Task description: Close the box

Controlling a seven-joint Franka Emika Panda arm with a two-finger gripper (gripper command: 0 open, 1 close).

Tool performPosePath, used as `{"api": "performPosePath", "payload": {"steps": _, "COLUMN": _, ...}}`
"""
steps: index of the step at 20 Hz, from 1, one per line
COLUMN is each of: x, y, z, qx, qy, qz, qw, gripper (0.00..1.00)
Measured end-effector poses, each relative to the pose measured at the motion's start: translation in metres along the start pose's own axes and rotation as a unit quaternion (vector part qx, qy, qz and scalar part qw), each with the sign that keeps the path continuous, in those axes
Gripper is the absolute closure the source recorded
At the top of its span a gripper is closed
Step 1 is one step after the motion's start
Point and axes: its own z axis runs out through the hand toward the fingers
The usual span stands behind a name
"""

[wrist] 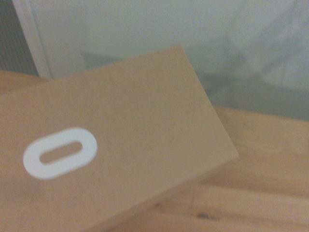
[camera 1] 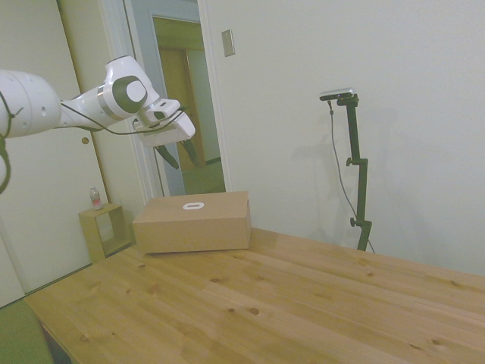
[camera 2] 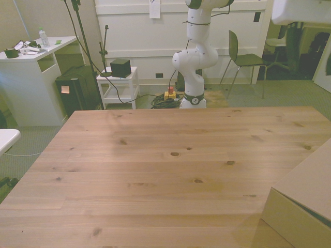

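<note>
While the white arm hangs up in the air, its gripper [camera 1: 178, 155] sits well above the cardboard box [camera 1: 193, 221], touching nothing. The fingers are wide apart, though they're just dark blurry bits in the side view. The box rests on the wooden table [camera 1: 288, 303] near the wall-side edge, lid flap lying flat on top, white oval ring logo [camera 1: 193, 205] facing up. Small wooden cube shelf [camera 1: 104, 231] stands on the floor beside it.
</note>
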Motion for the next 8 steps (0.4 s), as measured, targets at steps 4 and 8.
{"api": "performPosePath", "payload": {"steps": 4, "x": 0.003, "y": 0.064, "z": 0.028, "qx": -0.040, "qy": -0.031, "qz": 0.057, "qw": 0.9971, "gripper": 0.00}}
{"api": "performPosePath", "payload": {"steps": 8, "x": 0.007, "y": 0.135, "z": 0.072, "qx": -0.072, "qy": -0.060, "qz": 0.099, "qw": 0.9907, "gripper": 0.00}}
